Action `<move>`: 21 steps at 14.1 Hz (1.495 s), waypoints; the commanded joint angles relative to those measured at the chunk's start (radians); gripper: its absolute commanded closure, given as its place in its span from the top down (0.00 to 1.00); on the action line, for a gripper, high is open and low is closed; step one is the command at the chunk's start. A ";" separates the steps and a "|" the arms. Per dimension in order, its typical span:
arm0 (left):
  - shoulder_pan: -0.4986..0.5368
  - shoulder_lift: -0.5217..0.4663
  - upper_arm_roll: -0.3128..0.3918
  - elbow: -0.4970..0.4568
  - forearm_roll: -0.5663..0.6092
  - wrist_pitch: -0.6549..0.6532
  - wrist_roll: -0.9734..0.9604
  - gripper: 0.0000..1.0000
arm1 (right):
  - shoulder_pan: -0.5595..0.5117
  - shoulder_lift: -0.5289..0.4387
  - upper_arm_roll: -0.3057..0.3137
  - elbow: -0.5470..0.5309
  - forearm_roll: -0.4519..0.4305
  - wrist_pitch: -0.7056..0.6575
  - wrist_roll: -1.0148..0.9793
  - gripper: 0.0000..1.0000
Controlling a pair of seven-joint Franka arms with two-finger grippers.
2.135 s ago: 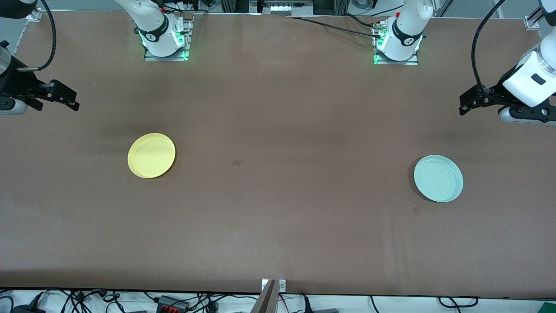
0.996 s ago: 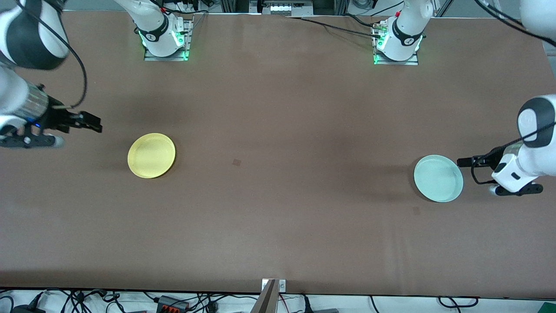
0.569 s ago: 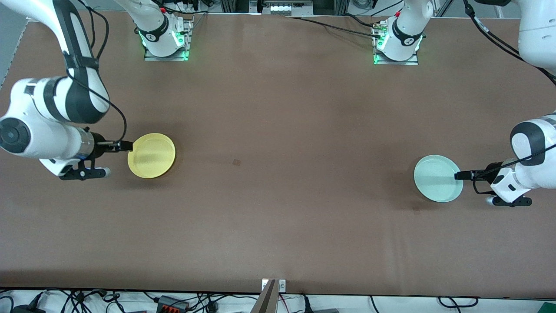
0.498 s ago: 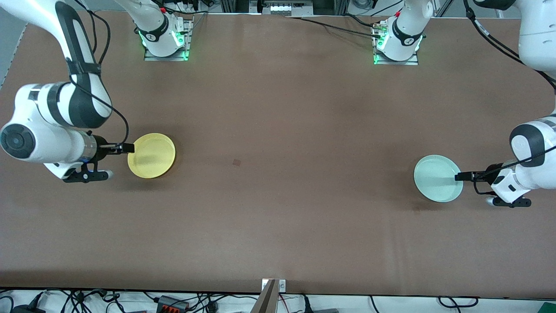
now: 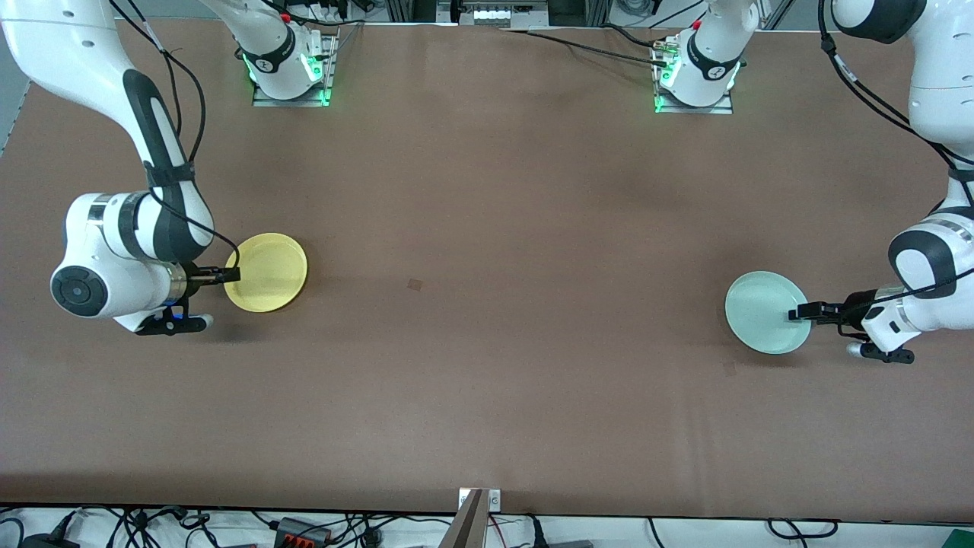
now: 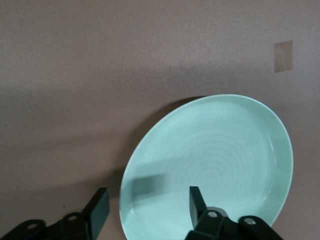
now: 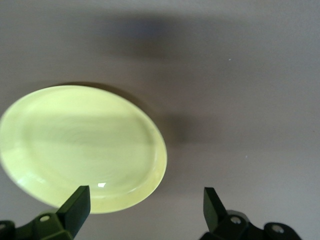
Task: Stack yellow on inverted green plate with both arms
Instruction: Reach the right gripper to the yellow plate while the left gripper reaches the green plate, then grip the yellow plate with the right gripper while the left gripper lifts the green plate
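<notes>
- Yellow is the colour of the plate (image 5: 266, 272) that lies flat on the brown table (image 5: 487, 380), toward the right arm's end. Its open side faces up. It is round, so it has no long way.
- The green plate (image 5: 763, 312) lies flat on the table too, toward the left arm's end. Its open side faces up as well, so it is not turned over. It is also round.
- The two plates are well apart. The green plate is a little nearer to the front camera than the yellow one.
- The right gripper (image 5: 230, 274) is still well above the rim of the yellow plate, on the side toward the right arm's end of the table. In the right wrist view its fingers (image 7: 77, 205) are spread wide. One finger is over the plate's rim and the other is over bare table beside it. They are not pinching anything.
- The left gripper (image 5: 797, 313) is low at the rim of the green plate, on the side toward the left arm's end of the table. In the left wrist view its fingers (image 6: 196, 201) are spread. One finger is over the inside of the plate and the other is over the table just outside the rim. The rim sits between them and is not pinched.
- A small dark square mark (image 5: 415, 285) is on the table between the plates, closer to the yellow one. Nothing stands between the plates.
</notes>
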 commanded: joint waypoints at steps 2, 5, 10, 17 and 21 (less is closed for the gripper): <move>0.024 0.036 -0.012 0.030 -0.032 0.016 0.069 0.43 | -0.051 0.071 0.011 0.017 -0.004 0.023 -0.035 1.00; 0.034 0.042 -0.012 0.028 -0.094 0.013 0.154 0.24 | -0.079 0.104 0.014 0.011 0.084 0.016 -0.071 1.00; 0.034 0.038 -0.013 0.039 -0.105 0.011 0.169 0.01 | -0.102 0.119 0.014 0.011 0.139 0.007 -0.088 0.74; -0.049 -0.122 -0.043 0.043 0.006 -0.089 0.127 0.01 | -0.102 0.122 0.014 0.004 0.137 -0.025 -0.110 0.23; -0.179 -0.231 -0.052 0.045 0.264 -0.099 -0.107 0.01 | -0.103 0.121 0.015 0.007 0.140 -0.052 -0.151 0.00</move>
